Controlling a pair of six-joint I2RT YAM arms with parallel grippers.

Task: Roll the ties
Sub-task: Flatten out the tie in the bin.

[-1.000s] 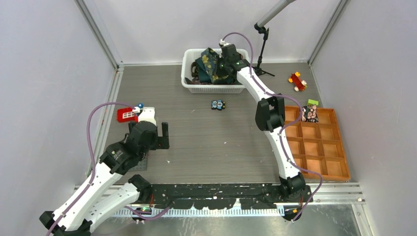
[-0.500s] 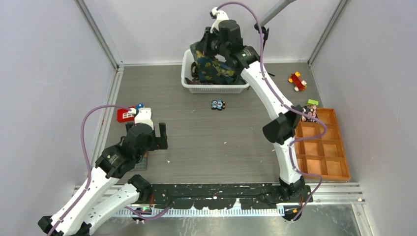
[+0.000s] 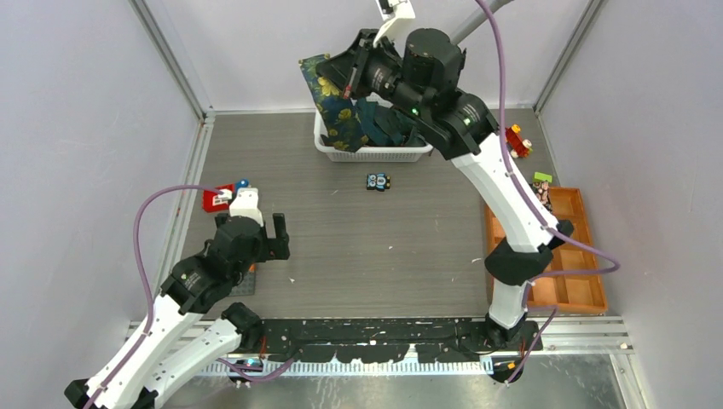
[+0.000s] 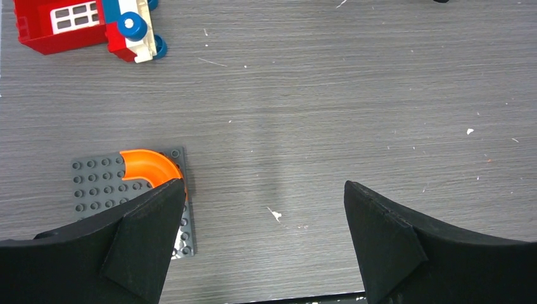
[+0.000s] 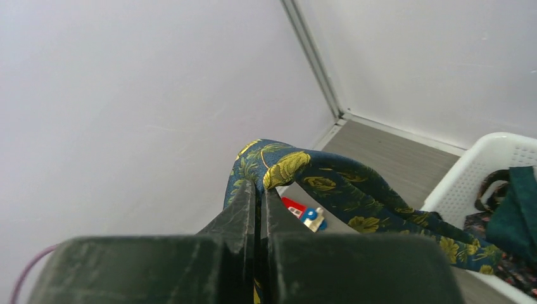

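Note:
A navy tie with yellow flowers (image 3: pixel 328 102) hangs raised above the white basket (image 3: pixel 375 154) at the back of the table, its lower end still trailing into the basket. My right gripper (image 3: pixel 348 78) is shut on that navy tie (image 5: pixel 329 180), pinching a fold of it between its fingertips (image 5: pixel 244 202). More ties (image 3: pixel 388 119), dark teal and patterned, lie inside the basket (image 5: pixel 487 158). My left gripper (image 3: pixel 274 236) hovers open over bare table at the near left, nothing between its fingers (image 4: pixel 152 234).
A red, white and blue toy block (image 3: pixel 223 197) lies at the left, also in the left wrist view (image 4: pixel 95 25). A grey studded plate with an orange curved piece (image 4: pixel 149 171) sits under my left gripper. A small toy car (image 3: pixel 378 181) lies before the basket. An orange compartment tray (image 3: pixel 580 281) is at the right.
My right arm has lifted up out of the basket and swung left, pulling the flowered tie up with it. My left arm has barely shifted.

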